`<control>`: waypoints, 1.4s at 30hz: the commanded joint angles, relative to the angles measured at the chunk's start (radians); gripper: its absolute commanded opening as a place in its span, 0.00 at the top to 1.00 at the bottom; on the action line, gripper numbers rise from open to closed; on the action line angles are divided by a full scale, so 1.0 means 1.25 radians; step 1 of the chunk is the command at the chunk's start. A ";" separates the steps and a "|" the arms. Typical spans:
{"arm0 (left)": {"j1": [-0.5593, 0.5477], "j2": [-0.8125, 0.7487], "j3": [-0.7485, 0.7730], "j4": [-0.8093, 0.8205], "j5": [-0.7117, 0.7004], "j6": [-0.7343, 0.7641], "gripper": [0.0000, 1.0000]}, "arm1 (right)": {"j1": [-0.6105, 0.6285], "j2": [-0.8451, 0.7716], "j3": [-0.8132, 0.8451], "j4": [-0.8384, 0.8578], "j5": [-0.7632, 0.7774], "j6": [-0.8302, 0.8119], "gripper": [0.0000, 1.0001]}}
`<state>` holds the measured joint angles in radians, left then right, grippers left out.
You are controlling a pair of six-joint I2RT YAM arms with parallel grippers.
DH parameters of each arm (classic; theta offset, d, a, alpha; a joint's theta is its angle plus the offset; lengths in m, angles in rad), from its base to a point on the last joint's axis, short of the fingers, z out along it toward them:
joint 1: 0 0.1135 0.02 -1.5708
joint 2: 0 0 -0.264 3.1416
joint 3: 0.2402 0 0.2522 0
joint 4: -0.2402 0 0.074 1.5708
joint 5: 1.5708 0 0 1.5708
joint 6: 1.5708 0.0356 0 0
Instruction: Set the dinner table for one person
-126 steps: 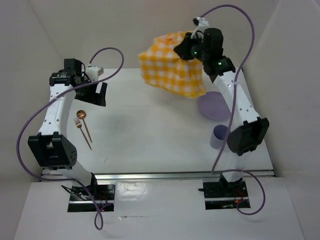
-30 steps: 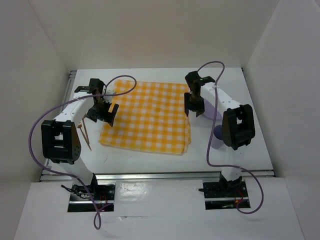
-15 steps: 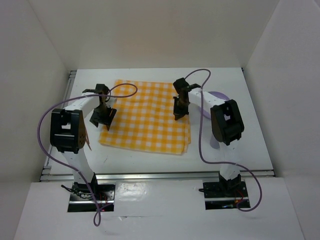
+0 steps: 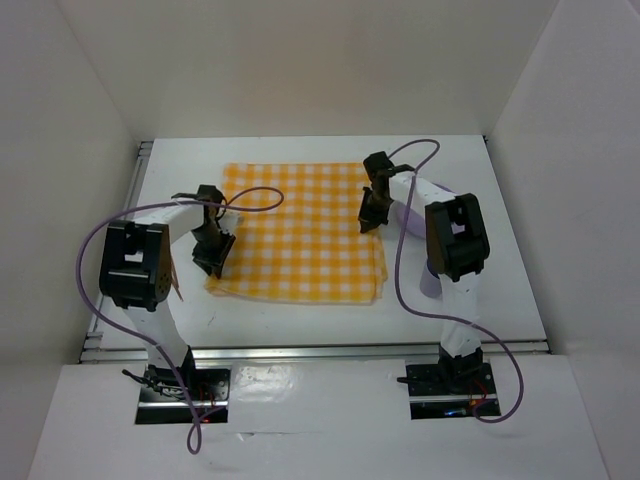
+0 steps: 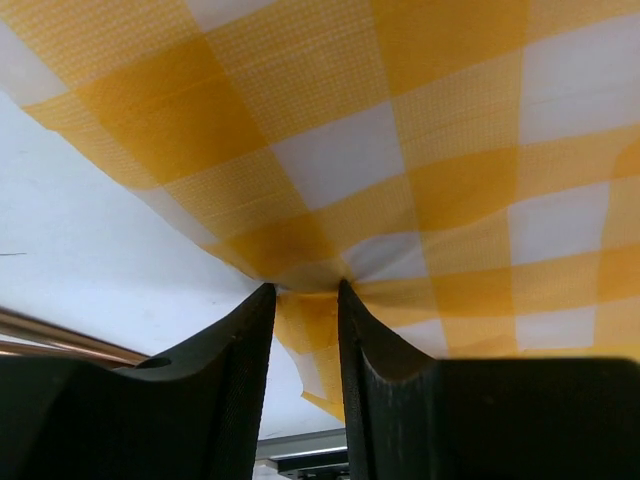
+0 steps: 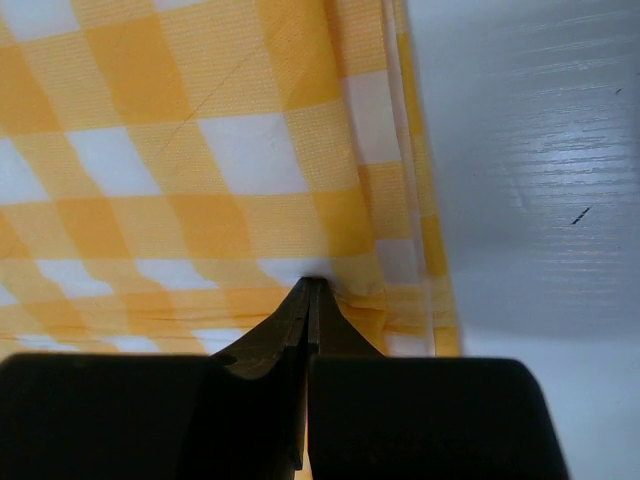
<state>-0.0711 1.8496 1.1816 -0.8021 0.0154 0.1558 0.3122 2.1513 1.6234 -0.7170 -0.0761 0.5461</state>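
White walls (image 4: 300, 60) close in the worktop (image 4: 300, 325) at left, back and right, and silver rails (image 4: 320, 350) run along its left and near edges. The worktop fills the whole floor of this box, with both arm bases beyond its near rail.

At far left, only a narrow margin separates the left rail from the cloth (image 4: 300, 225). A sliver of copper cutlery (image 4: 174, 283) lies there, mostly hidden under the left arm (image 4: 135, 270). The left fingers (image 4: 215, 256) sit at the cloth's near-left corner, partly open. The wrist view shows the fabric puckered between the tips and the edge raised slightly off the white surface.

The yellow-and-white checked cloth lies spread flat across the middle. A band of bare worktop runs between its far edge and the back wall, and another between its near edge and the near rail.

The right fingers (image 4: 371, 213) are at the cloth's right edge, about halfway along it. They are pressed together on a pinch of fabric, with creases fanning out from the tips. That edge shows doubled layers.

Just right of the cloth, a lilac plate (image 4: 413, 222) and a cup (image 4: 428, 283) are partly covered by the right arm (image 4: 455, 240). Beyond them, plain worktop runs to the right wall.
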 commanded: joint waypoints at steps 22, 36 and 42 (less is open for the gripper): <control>-0.030 -0.154 0.117 -0.192 0.092 -0.010 0.19 | 0.008 -0.132 0.001 0.010 0.087 -0.104 0.98; -0.060 -0.033 0.157 -0.086 -0.074 -0.084 0.19 | 0.010 0.019 0.143 -0.081 0.184 -0.004 0.29; -0.060 -0.051 0.132 -0.069 -0.090 -0.092 0.19 | 0.010 0.134 0.239 -0.117 0.192 0.011 0.33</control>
<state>-0.1455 1.8133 1.3540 -0.9058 -0.0700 0.0692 0.3267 2.2848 1.8645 -0.8116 0.1295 0.5331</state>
